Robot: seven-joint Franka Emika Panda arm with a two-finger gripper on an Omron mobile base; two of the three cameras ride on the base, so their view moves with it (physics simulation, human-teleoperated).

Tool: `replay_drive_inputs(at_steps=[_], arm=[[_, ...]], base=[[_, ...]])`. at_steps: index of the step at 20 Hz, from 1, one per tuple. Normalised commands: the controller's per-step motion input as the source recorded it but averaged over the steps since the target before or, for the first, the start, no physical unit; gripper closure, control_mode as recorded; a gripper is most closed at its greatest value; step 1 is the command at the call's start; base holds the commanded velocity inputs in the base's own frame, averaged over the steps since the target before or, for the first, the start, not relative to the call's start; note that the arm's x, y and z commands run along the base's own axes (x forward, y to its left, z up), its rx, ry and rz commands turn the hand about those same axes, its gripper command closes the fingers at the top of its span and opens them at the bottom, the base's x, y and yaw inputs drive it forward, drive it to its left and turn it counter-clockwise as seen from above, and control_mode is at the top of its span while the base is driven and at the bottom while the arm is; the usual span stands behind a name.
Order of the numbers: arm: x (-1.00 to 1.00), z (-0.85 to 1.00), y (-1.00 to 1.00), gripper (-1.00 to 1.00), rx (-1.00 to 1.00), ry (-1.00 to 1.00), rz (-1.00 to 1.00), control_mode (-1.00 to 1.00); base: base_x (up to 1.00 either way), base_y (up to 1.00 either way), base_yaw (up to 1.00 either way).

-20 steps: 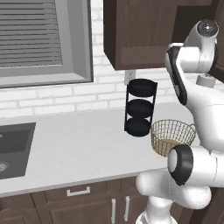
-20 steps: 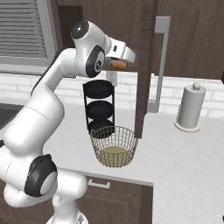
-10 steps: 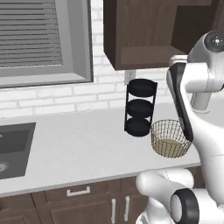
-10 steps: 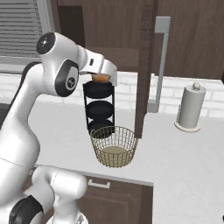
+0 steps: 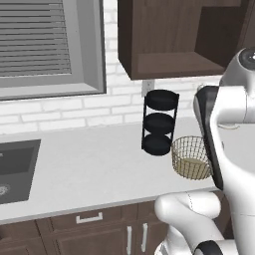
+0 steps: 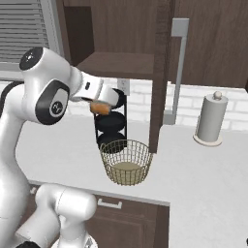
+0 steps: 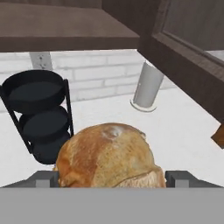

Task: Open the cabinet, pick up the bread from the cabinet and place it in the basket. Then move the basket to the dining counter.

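The golden-brown bread [image 6: 99, 108] sits between the fingers of my gripper [image 6: 102, 105], which is shut on it. In the hand view the bread [image 7: 109, 155] bulges up between the two fingertips [image 7: 46, 178]. It hangs above and a little left of the tan wire basket [image 6: 126, 162], which stands on the light counter [image 5: 191, 158]. The dark brown wall cabinet [image 5: 169, 40] is open, and its door [image 6: 160, 72] with the long silver handle [image 6: 178, 72] is swung out toward me. The dining counter is out of view.
A black three-tier rack [image 6: 110, 127] stands right behind the basket, close under my hand. A paper towel roll [image 6: 210, 118] is at the right by the brick wall. The sink [image 5: 15, 164] lies far left. The open door's lower edge hangs near the basket's right rim.
My arm has drawn back out of the cabinet and come down with the bread, which now hangs lower, in front of the black rack's top tier.
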Motion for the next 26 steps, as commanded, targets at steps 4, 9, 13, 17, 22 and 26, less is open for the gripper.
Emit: replay_drive_inputs(at_steps=[4,9,13,17,22,26], arm=[[0.08,-0.95,0.00,1.00,0.06,0.35,-0.01,-1.00],[0.76,-0.99,0.03,1.00,0.15,0.22,0.00,-1.00],[0.79,-0.82,0.00,1.00,0.14,0.12,0.00,-1.00],[0.34,-0.76,0.00,1.00,0.07,0.07,0.00,-1.00],[0.18,-0.86,-0.07,1.00,0.01,0.01,0.00,-1.00],[0.29,-0.69,-0.51,1.00,0.00,0.04,-0.01,-1.00]], base=[[0.00,0.00,0.00],[0.00,0.00,0.00],[0.00,0.00,0.00],[0.00,0.00,0.00],[0.00,0.00,0.00],[0.00,0.00,0.00]])
